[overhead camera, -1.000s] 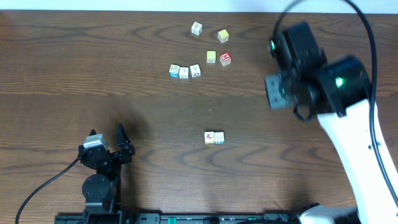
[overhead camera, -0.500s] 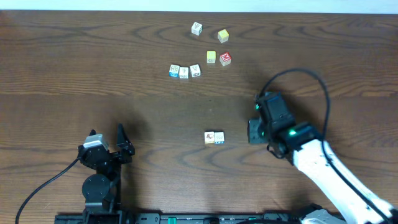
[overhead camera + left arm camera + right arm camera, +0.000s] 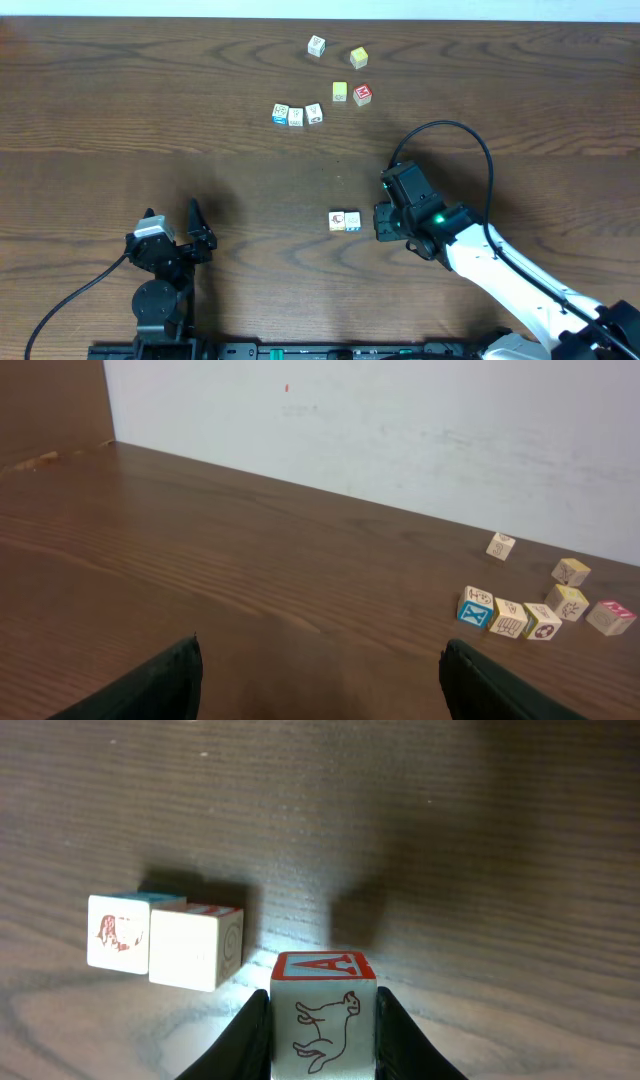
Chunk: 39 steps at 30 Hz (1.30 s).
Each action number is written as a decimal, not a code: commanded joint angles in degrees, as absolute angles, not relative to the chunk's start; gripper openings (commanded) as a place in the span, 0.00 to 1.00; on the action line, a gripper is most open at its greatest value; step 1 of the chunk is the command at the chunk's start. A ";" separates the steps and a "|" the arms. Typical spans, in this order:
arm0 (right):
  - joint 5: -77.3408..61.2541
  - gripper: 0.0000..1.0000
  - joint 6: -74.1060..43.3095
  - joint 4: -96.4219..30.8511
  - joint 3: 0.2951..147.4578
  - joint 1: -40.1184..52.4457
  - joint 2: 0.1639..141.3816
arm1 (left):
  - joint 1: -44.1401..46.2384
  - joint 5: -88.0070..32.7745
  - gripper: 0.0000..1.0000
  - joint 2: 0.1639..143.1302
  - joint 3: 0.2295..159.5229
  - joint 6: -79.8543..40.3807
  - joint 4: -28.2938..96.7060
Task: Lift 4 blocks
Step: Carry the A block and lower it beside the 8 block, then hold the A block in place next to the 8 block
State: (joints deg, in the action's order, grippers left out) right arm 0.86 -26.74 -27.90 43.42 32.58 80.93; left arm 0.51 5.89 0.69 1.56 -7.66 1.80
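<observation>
Blocks (image 3: 296, 115) scattered on dark wood-grain table (image 3: 150, 120), white wall (image 3: 400, 420) behind, right end effector (image 3: 322, 1055) pinching A-block (image 3: 322, 965), left end effector (image 3: 320, 685) spread

A dark brown wood-grain surface (image 3: 120, 90) runs back to a plain pale wall (image 3: 400, 430) bearing one tiny red mark (image 3: 286, 388), with a brown panel (image 3: 50, 400) meeting it at the far left corner, under soft, even light.
</observation>
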 commanded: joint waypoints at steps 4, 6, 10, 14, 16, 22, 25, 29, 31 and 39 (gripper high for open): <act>1.41 0.06 -28.23 -25.10 43.77 33.10 86.13 | 0.30 6.20 0.77 0.60 0.23 -7.53 3.79; 0.95 0.06 -27.97 -24.25 43.77 33.10 87.48 | 0.30 6.20 0.76 0.60 0.23 -7.53 3.79; -0.34 0.06 -27.11 -22.92 43.77 33.10 88.79 | 0.30 6.20 0.76 0.60 0.23 -7.53 3.79; -1.30 0.06 -26.81 -22.44 43.77 33.10 88.79 | 0.30 6.20 0.77 0.60 0.23 -7.53 3.79; -2.04 0.06 -26.70 -22.35 43.77 33.10 88.79 | 0.30 6.20 0.76 0.60 0.23 -7.53 3.79; -3.14 0.06 -26.70 -21.87 43.77 33.12 88.79 | 0.30 6.20 0.77 0.60 0.23 -7.53 3.79; -3.31 0.06 -26.72 -21.85 43.77 33.10 88.79 | 0.30 6.20 0.76 0.60 0.23 -7.53 3.79; -3.33 0.08 -26.74 -21.87 43.77 33.10 88.79 | 0.30 6.20 0.77 0.60 0.23 -7.53 3.79; -3.33 0.14 -26.76 -21.87 43.77 33.10 88.79 | 0.30 6.20 0.77 0.60 0.23 -7.53 3.79; -3.33 0.24 -26.76 -21.89 43.77 33.10 88.79 | 0.30 6.20 0.76 0.60 0.23 -7.53 3.79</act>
